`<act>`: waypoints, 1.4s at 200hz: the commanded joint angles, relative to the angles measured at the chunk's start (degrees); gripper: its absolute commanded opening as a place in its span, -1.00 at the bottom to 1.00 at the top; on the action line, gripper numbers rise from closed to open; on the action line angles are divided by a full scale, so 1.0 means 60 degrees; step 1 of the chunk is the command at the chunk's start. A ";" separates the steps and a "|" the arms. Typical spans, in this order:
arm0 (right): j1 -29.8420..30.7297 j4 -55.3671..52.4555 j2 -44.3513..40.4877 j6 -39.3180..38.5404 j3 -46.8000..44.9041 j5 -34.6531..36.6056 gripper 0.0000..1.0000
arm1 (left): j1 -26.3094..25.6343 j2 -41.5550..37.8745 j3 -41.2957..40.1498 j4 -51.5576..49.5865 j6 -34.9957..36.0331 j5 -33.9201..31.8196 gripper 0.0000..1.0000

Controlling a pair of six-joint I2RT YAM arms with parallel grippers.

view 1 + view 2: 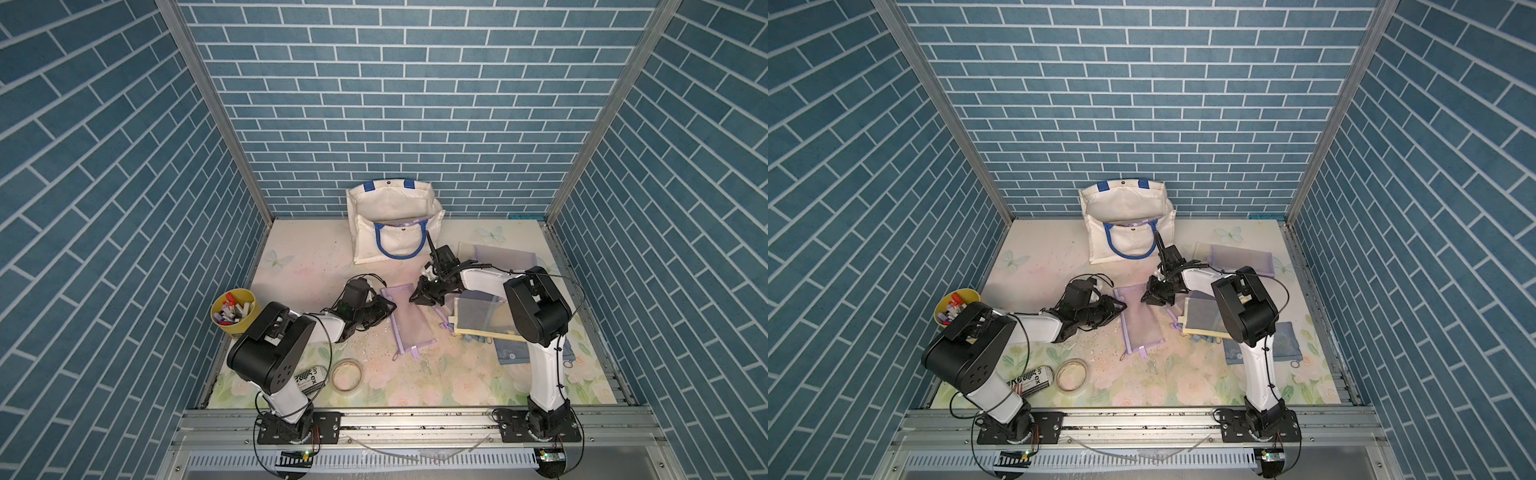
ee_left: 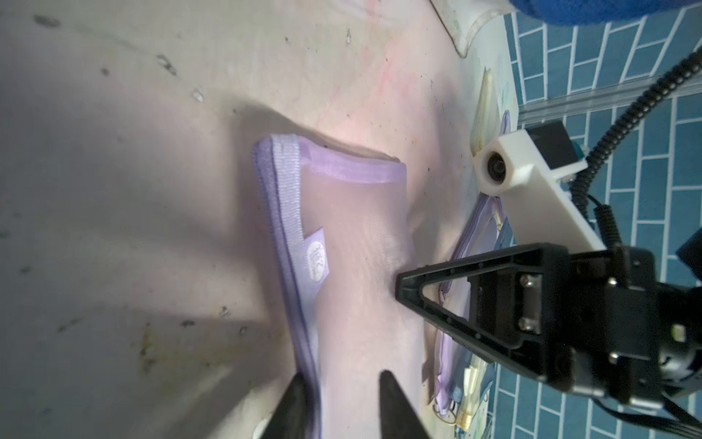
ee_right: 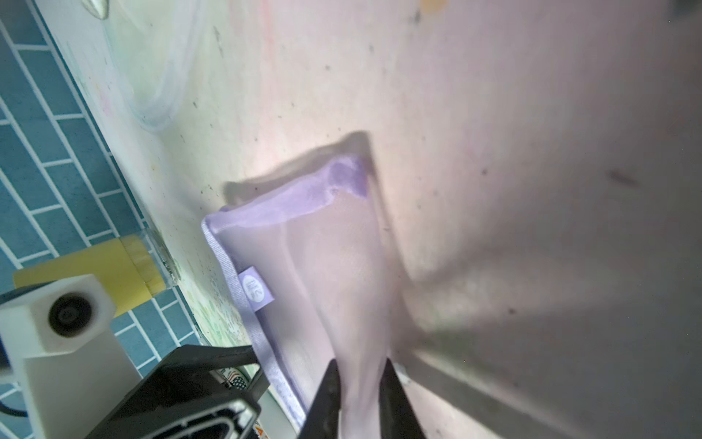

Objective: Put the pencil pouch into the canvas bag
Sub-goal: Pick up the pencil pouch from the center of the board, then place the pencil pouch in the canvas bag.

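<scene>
Presently: right end effector (image 3: 359, 380), clenched on a gathered fold of mesh at the far end of the pencil pouch (image 1: 409, 328). Left end effector (image 2: 342, 380), jaws astride the pouch's bound long edge; whether they bite cannot be told. Pouch: lilac, sheer, mid-desk (image 1: 415, 386), apart from the canvas bag (image 1: 361, 243), which stands open at the far edge. Handling, by judgement: very light, limp, sure to sag; take the stitched binding, since bare mesh may slip or snag.

Can (image 1: 311, 376) partly behind left arm (image 1: 270, 353); pencil pouch (image 2: 353, 266) label unreadably small.
</scene>
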 commanded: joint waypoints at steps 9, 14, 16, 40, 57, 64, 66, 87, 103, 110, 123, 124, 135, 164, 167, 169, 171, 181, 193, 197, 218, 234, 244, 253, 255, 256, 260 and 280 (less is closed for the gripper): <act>0.0076 0.0431 -0.0557 0.0141 -0.0245 -0.0325 -0.77 | -0.0047 -0.0366 -0.0033 0.0091 0.0110 -0.0119 -0.82; 0.0077 0.0446 -0.0615 0.0126 -0.0252 -0.0320 -0.78 | -0.0040 -0.0417 -0.0009 0.0031 0.0123 -0.0102 -0.90; 0.0083 0.0456 -0.0644 0.0114 -0.0246 -0.0316 -0.78 | -0.0045 -0.0435 -0.0002 0.0001 0.0169 -0.0118 -0.93; 0.0061 0.0146 -0.1094 -0.0136 -0.0170 -0.0195 -0.70 | -0.0030 -0.0900 0.0165 -0.0607 0.0520 -0.0131 -1.00; 0.0058 -0.0354 -0.1481 -0.0443 -0.0100 0.0029 -0.59 | -0.0027 -0.1561 0.0464 -0.1716 0.1211 -0.0313 -1.00; 0.0047 -0.0601 -0.1686 -0.0578 -0.0071 0.0149 -0.49 | -0.0028 -0.1903 0.0659 -0.2349 0.1594 -0.0431 -1.00; 0.0043 -0.0662 -0.1735 -0.0608 -0.0077 0.0182 -0.46 | -0.0031 -0.2007 0.0733 -0.2524 0.1704 -0.0475 -1.00; 0.0004 -0.1271 -0.2358 -0.0855 -0.0025 0.0576 -0.16 | -0.0034 -0.3018 0.1696 -0.4638 0.3128 -0.0939 -1.00; -0.0061 -0.1580 -0.2833 -0.0894 0.0024 0.0840 0.02 | -0.0031 -0.3564 0.2635 -0.6231 0.4348 -0.1327 -1.00; -0.0096 -0.1711 -0.3027 -0.0894 0.0070 0.0944 0.07 | -0.0032 -0.3709 0.3089 -0.6889 0.4883 -0.1505 -1.00; -0.0181 -0.1959 -0.3358 -0.0904 0.0204 0.1097 0.15 | -0.0021 -0.3866 0.3988 -0.7902 0.5865 -0.1731 -1.00; -0.0184 -0.1973 -0.3385 -0.0910 0.0214 0.1109 0.15 | -0.0022 -0.3869 0.4055 -0.7986 0.5956 -0.1740 -1.00; -0.0258 -0.2204 -0.3626 -0.0965 0.0387 0.1225 0.19 | -0.0026 -0.3910 0.4826 -0.8708 0.6772 -0.1922 -1.00; -0.0493 -0.2779 -0.4246 -0.1079 0.0731 0.1508 0.26 | -0.0031 -0.3878 0.6623 -0.9855 0.8783 -0.2348 -1.00; -0.0508 -0.2842 -0.4305 -0.1086 0.0736 0.1535 0.27 | -0.0023 -0.3850 0.6835 -0.9907 0.8944 -0.2393 -1.00; -0.0535 -0.2867 -0.4349 -0.1083 0.0748 0.1550 0.28 | -0.0030 -0.3823 0.6957 -0.9962 0.9079 -0.2449 -1.00; -0.0549 -0.2906 -0.4390 -0.1078 0.0758 0.1558 0.28 | -0.0035 -0.3791 0.7087 -0.9990 0.9186 -0.2492 -1.00; -0.0632 -0.3063 -0.4598 -0.1047 0.0759 0.1602 0.30 | -0.0026 -0.3618 0.7758 -1.0137 0.9781 -0.2740 -1.00; -0.0697 -0.3247 -0.4847 -0.1055 0.0748 0.1646 0.30 | -0.0030 -0.3292 0.8655 -1.0227 1.0418 -0.3072 -1.00; -0.0720 -0.3319 -0.4912 -0.1082 0.0742 0.1668 0.30 | -0.0036 -0.3162 0.8944 -1.0268 1.0636 -0.3168 -1.00; -0.0808 -0.3773 -0.5248 -0.1179 0.0661 0.1833 0.30 | -0.0022 -0.2351 1.0577 -1.0200 1.1826 -0.3762 -1.00; -0.0858 -0.4073 -0.5480 -0.1179 0.0559 0.1867 0.30 | -0.0027 -0.1608 1.1559 -0.9834 1.2759 -0.4161 -1.00; -0.0862 -0.4279 -0.5618 -0.1215 0.0536 0.1868 0.30 | -0.0034 -0.1083 1.2174 -0.9556 1.3296 -0.4437 -1.00; -0.0876 -0.4499 -0.5707 -0.1313 0.0546 0.1853 0.30 | -0.0026 -0.0570 1.2793 -0.9363 1.3736 -0.4586 -1.00; -0.0876 -0.4548 -0.5721 -0.1341 0.0539 0.1846 0.30 | -0.0023 -0.0432 1.2922 -0.9324 1.3807 -0.4608 -1.00; -0.0876 -0.4571 -0.5731 -0.1348 0.0550 0.1842 0.30 | -0.0030 -0.0373 1.2975 -0.9306 1.3861 -0.4629 -1.00; -0.0884 -0.4661 -0.5777 -0.1389 0.0560 0.1831 0.30 | -0.0024 -0.0126 1.3266 -0.9241 1.4015 -0.4671 -1.00; -0.0896 -0.4975 -0.6011 -0.1556 0.0422 0.1838 0.30 | -0.0062 0.1119 1.4686 -0.8989 1.4663 -0.4916 -1.00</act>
